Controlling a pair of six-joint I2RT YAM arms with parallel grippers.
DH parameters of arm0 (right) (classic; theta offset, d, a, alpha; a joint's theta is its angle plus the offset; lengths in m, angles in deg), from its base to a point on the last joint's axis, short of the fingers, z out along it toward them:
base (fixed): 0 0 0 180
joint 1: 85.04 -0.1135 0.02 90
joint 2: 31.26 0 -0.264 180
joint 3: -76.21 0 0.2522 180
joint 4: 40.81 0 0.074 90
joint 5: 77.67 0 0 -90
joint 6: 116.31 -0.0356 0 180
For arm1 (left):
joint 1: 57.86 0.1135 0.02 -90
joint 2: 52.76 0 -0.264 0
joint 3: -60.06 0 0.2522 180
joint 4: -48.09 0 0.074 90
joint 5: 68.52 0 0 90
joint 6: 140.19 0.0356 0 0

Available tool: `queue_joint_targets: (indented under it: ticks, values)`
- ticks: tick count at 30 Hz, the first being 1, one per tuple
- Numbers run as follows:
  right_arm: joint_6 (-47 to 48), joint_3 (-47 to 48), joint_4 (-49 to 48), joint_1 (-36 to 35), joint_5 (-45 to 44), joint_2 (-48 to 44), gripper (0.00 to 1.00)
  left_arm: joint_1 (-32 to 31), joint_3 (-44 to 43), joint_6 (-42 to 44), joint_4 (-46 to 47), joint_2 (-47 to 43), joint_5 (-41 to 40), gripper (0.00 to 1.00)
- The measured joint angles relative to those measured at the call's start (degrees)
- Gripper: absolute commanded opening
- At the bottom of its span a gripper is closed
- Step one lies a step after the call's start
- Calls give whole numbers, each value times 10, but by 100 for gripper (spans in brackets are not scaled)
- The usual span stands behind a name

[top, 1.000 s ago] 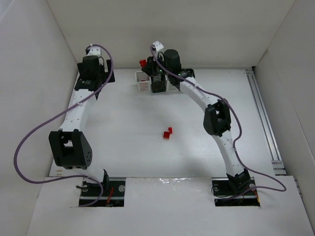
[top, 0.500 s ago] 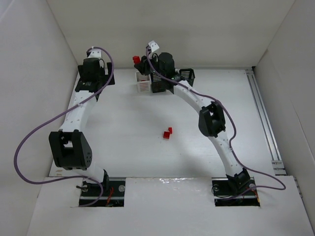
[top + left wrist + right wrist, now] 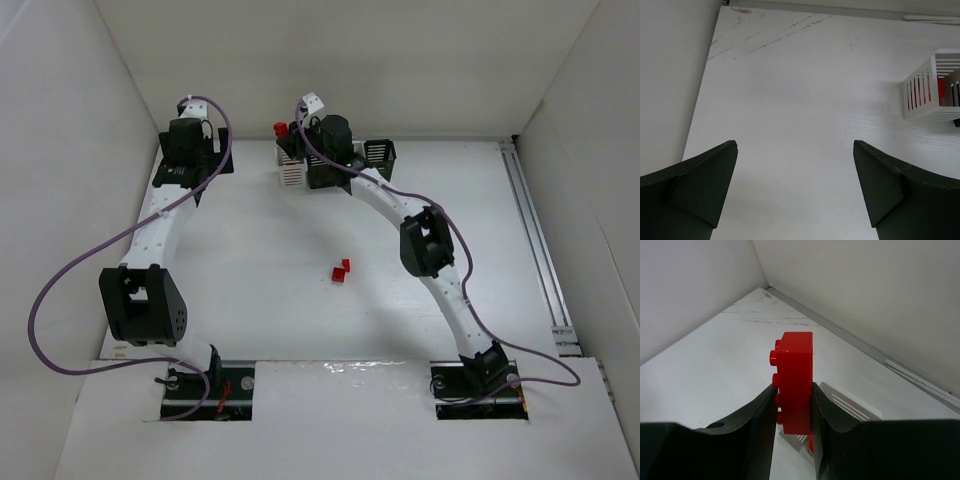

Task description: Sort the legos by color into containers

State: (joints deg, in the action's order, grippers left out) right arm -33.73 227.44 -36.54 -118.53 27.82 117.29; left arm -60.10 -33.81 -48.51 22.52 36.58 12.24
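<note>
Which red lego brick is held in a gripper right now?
The small red studded plastic brick clamped in the right gripper, up by the white slatted bin. Two other red bricks lie loose on the table, mid-workspace.

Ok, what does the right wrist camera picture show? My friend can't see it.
A red lego brick stands on end, pinched in the black right end effector, with its studs facing left. Behind it are the white table, white walls and a bit of a white slatted bin.
</note>
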Motion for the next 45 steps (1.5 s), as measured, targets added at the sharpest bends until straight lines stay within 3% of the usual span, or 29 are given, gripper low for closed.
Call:
queue_joint_targets:
  ticks: [14, 16, 17, 21, 28, 34, 39, 42, 45]
  values:
    - [0, -16, -2, 17, -2, 2, 40, 0, 0, 0, 0, 12, 5, 100]
    - [0, -16, -2, 17, -2, 2, 43, 0, 0, 0, 0, 16, 6, 100]
    - [0, -16, -2, 17, -2, 2, 53, 0, 0, 0, 0, 17, 6, 100]
    - [-1, -16, -3, 17, -1, 2, 64, 0, 0, 0, 0, 17, 6, 100]
    - [0, -52, -5, 17, 12, -18, 65, 0, 0, 3, -1, 17, 37, 100]
    - [40, -245, 48, 40, 95, -193, 69, 0, 4, 15, 4, 13, 97, 100]
    - [165, -372, 163, 108, 174, -406, 70, -3, 53, 61, 15, -22, 201, 100]
    - [224, -407, 230, 152, 182, -491, 70, -40, 86, 86, 20, -42, 243, 100]
    - [245, -452, 274, 188, 184, -532, 70, -116, 117, 113, 31, -48, 295, 100]
